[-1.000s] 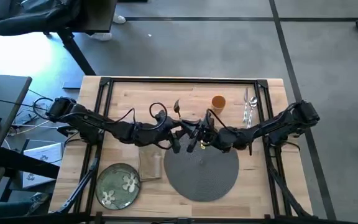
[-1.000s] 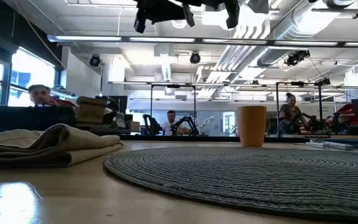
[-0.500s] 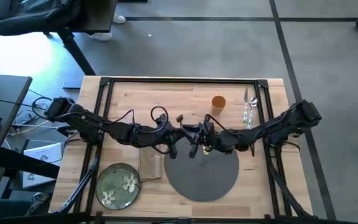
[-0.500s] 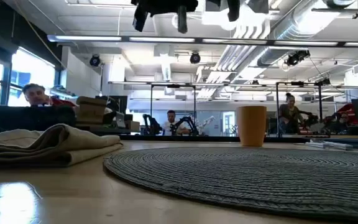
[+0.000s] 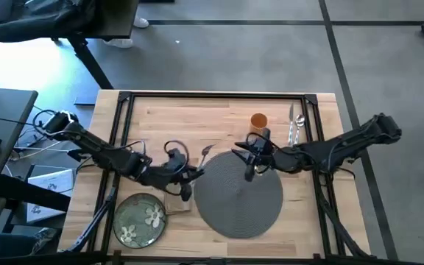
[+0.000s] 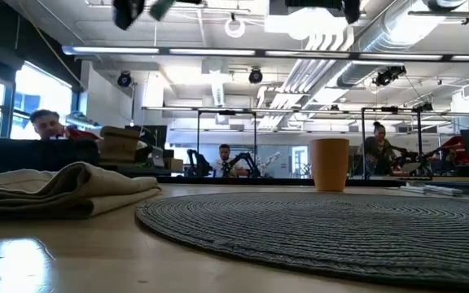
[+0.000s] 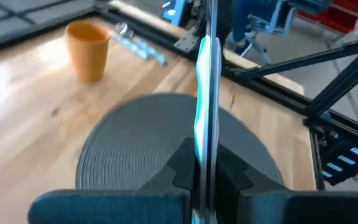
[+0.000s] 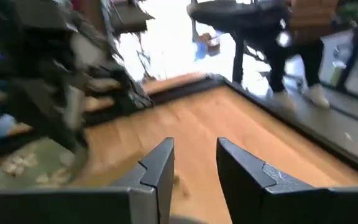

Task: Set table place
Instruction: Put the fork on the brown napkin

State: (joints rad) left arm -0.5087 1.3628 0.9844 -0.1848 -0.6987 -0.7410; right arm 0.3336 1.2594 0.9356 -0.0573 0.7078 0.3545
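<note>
Tabletop of light wood planks (image 5: 219, 107) carries everything. Round dark-grey woven placemat (image 5: 238, 202) lies under the right gripper (image 5: 249, 174), whose fingers (image 8: 160, 171) stand a little apart with nothing between them. Green round plate with white flowers (image 5: 140, 218) sits near the left gripper (image 5: 186, 181). Folded tan cloth napkin (image 5: 175, 199) lies just below those fingers. They are closed on a thin silver fork (image 7: 207, 93), held above the placemat's edge. Small orange cup (image 5: 258, 121) and the other silver cutlery (image 5: 294, 126) stay beyond the right fingers.
</note>
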